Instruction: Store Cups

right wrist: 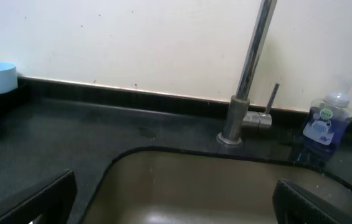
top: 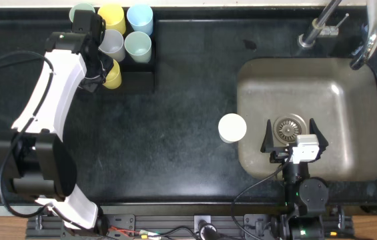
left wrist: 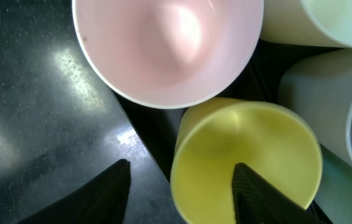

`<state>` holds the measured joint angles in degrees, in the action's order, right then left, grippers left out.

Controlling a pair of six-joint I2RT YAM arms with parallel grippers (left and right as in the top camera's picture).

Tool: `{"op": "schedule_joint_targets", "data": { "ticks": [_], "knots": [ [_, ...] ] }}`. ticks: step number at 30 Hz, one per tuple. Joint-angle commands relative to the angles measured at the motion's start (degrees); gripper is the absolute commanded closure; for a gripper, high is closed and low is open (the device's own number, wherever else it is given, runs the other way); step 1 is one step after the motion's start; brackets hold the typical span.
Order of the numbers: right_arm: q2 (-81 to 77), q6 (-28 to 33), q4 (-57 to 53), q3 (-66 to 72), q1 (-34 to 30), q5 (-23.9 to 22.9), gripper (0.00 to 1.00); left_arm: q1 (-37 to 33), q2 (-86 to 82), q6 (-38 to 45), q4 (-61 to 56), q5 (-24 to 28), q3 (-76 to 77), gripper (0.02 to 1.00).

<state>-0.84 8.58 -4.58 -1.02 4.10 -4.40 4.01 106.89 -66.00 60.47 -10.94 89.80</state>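
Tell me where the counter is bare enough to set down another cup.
The black counter is bare between the cup rack and the sink, apart from the white cup at the sink's left rim. It is crowded at the rack, where the left gripper sits at a yellow cup.

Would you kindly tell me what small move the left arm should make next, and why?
Probably open the left fingers further and lift them off the wall of the yellow cup: they stand open astride it, one inside and one outside, so it is no longer gripped.
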Motion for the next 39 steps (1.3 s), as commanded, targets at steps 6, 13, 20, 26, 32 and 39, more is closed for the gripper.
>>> {"op": "schedule_joint_targets", "data": {
  "ticks": [6,13,20,26,32,39],
  "knots": [
    [0.6,-0.5,0.3,0.7,-0.4,0.3,0.003,0.1,-0.5,3.2,2.2,2.3,3.0,0.448],
    [0.6,-0.5,0.3,0.7,-0.4,0.3,0.005,4.3,-6.1,16.3,2.2,6.8,9.0,0.446],
    [0.6,-0.5,0.3,0.7,-0.4,0.3,0.005,16.6,-8.8,20.0,0.4,1.1,8.9,0.371],
    [0.6,-0.5,0.3,0.7,-0.4,0.3,0.005,20.9,-11.4,22.9,-3.2,-0.6,8.8,0.305],
    [0.6,-0.5,0.3,0.7,-0.4,0.3,0.003,20.9,-18.5,32.0,-19.4,3.3,-3.0,0.218],
    [0.6,-0.5,0.3,0.7,-0.4,0.3,0.005,20.5,-36.5,34.8,-59.3,6.5,-37.2,0.119]
  ]
}}
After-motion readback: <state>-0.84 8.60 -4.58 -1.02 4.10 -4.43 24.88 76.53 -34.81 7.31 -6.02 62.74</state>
